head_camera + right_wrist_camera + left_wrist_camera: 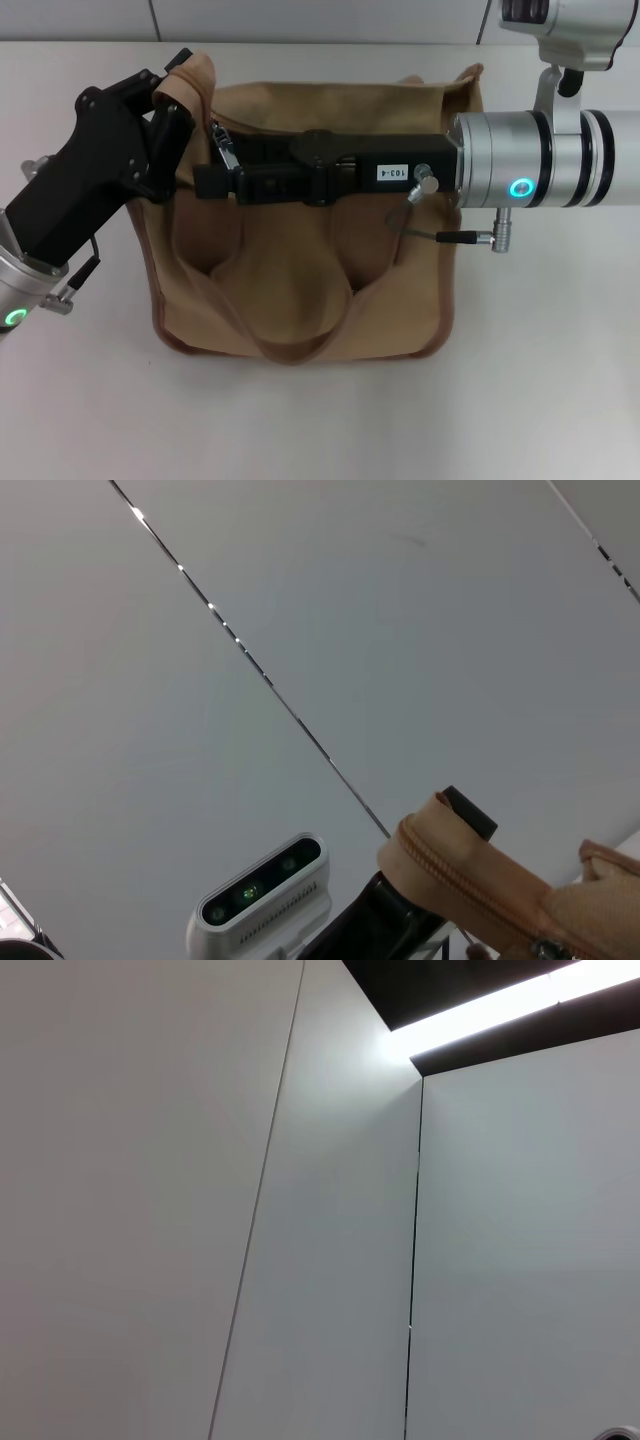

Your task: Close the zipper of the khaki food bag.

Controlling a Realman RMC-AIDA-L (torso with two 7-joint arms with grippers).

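Bag [300,290] at frame centre on table [540,400]; left gripper [178,110] pinched upper-left flap [190,75], right gripper [218,172] held zipper [226,152] pull.

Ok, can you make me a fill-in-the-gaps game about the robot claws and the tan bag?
1. The left claw grips the bag's raised ____ corner flap.
2. The right claw reaches across the top of the khaki food bag toward the shiny silver ____ of the zipper.
3. The bag's two strap ____ lie draped over its front.

Missing words: left; pull tab; handles
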